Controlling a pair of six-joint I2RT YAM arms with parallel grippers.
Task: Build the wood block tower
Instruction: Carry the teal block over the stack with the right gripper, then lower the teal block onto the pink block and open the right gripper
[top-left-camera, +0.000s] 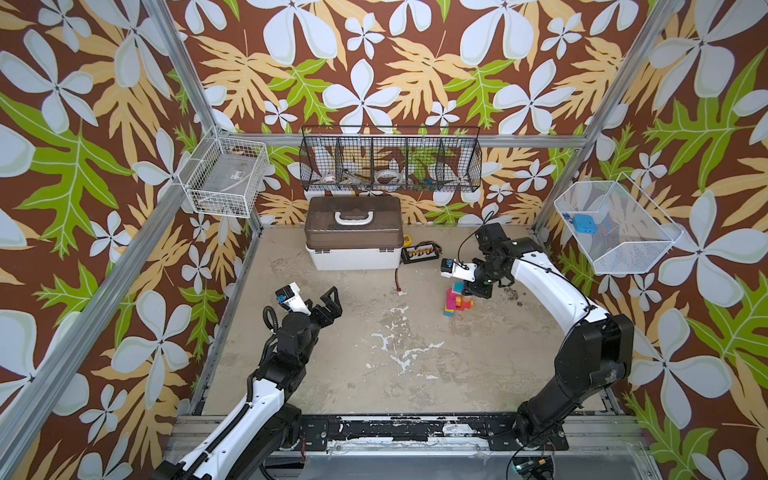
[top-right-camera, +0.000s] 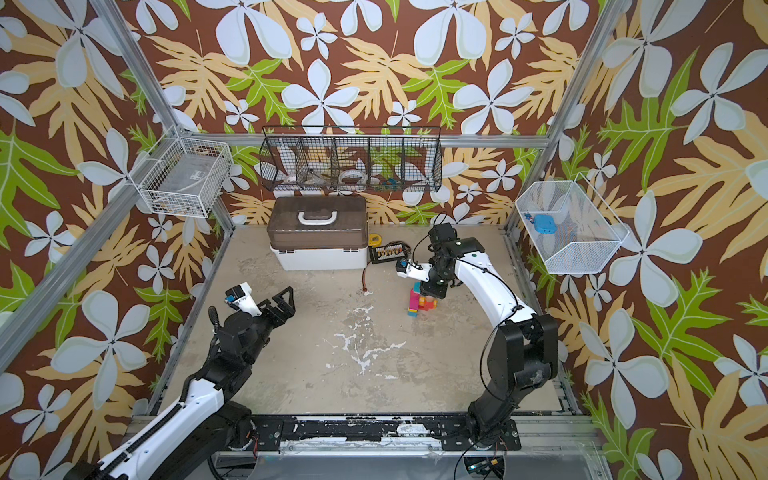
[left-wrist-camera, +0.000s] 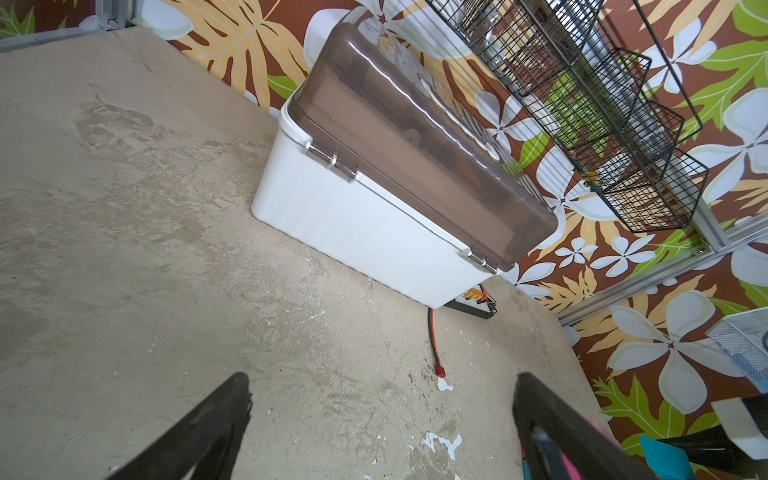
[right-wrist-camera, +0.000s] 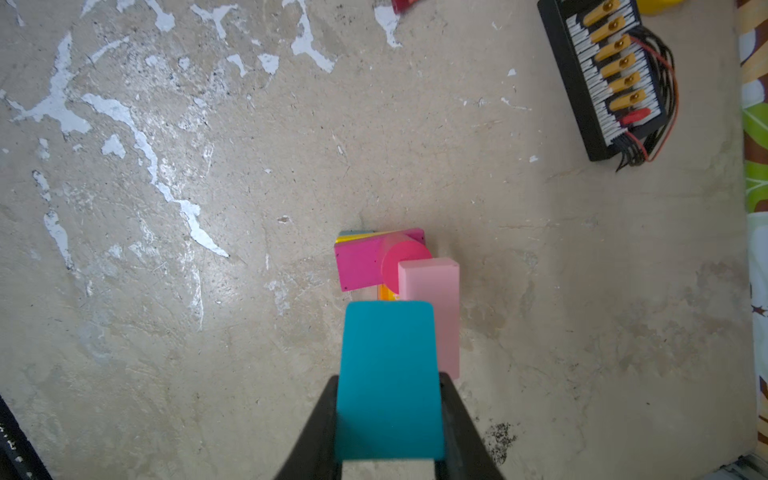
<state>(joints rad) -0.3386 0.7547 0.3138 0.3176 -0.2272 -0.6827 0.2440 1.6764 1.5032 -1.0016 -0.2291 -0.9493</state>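
The tower (top-left-camera: 455, 302) (top-right-camera: 420, 303) is a small stack of wood blocks right of the table's middle. From the right wrist view I see a magenta block (right-wrist-camera: 359, 264), a red cylinder (right-wrist-camera: 405, 257), a pale pink bar (right-wrist-camera: 438, 299) and yellow edges beneath. My right gripper (right-wrist-camera: 389, 376) (top-left-camera: 467, 289) is shut on a teal block (right-wrist-camera: 388, 374) (top-left-camera: 457, 286) directly over the stack; whether it touches the stack I cannot tell. My left gripper (top-left-camera: 329, 301) (top-right-camera: 283, 300) (left-wrist-camera: 382, 415) hovers open and empty over bare table at the left.
A white toolbox with a brown lid (top-left-camera: 353, 235) (left-wrist-camera: 374, 216) stands at the back. A black-and-orange board with wires (top-left-camera: 419, 252) (right-wrist-camera: 615, 79) lies beside it, with a red-tipped cable (left-wrist-camera: 436, 353) trailing forward. Wire baskets (top-left-camera: 390, 160) hang on the walls.
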